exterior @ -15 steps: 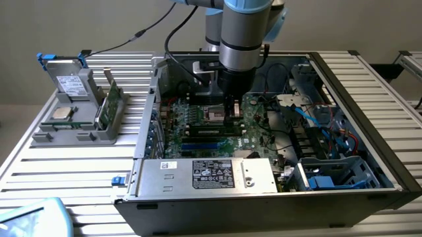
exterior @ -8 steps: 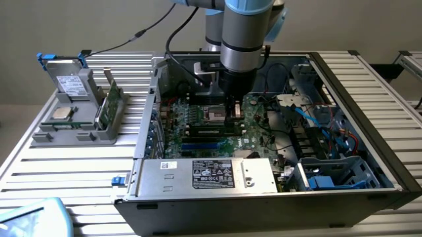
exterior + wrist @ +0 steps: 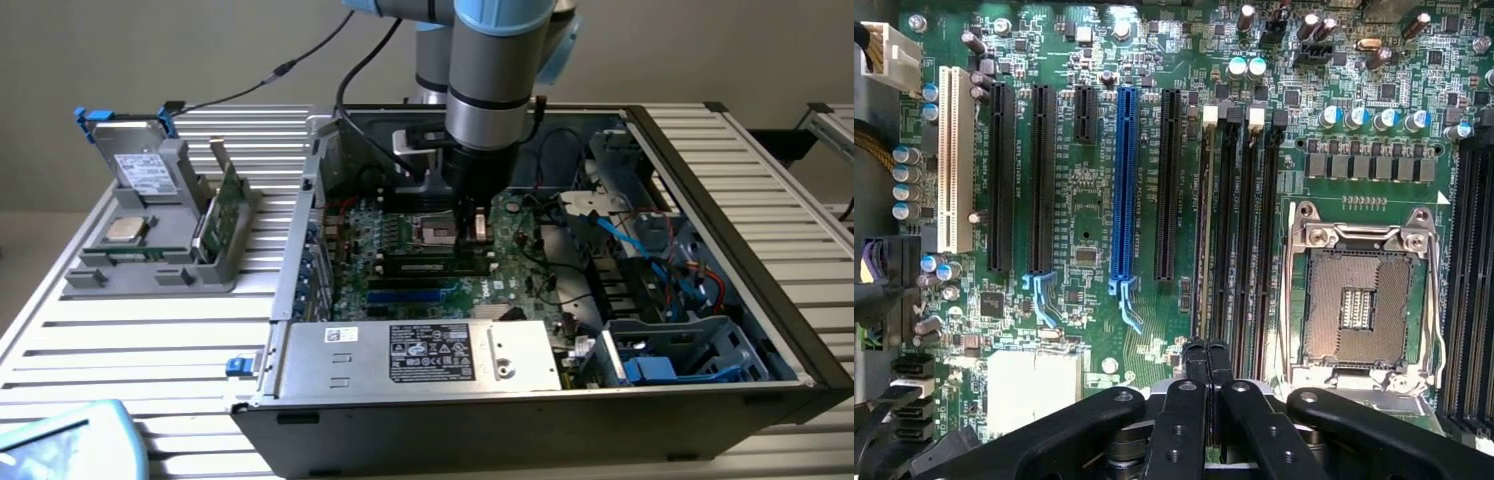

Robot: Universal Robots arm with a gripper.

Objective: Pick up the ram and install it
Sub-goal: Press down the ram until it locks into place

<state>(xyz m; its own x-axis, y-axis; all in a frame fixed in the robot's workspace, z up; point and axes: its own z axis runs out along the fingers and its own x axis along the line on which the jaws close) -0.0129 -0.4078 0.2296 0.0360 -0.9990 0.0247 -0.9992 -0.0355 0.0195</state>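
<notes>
Exterior view: the arm reaches down into the open computer case point(image 3: 694, 250), with the gripper point(image 3: 471, 232) over the motherboard point(image 3: 400, 250) beside the processor socket point(image 3: 434, 228). The ram point(image 3: 430, 266) lies seated in a slot just below the gripper. Wrist view: the fingers point(image 3: 1204, 400) are clenched together, grasping nothing, above the memory slots point(image 3: 1239, 230); the socket point(image 3: 1361, 300) is empty.

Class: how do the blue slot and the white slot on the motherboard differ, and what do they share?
The blue slot is slimmer, the white slot broader. The blue slot ends in a pale blue latch; the white slot has none. Both are empty, lying parallel on the green motherboard.
</notes>
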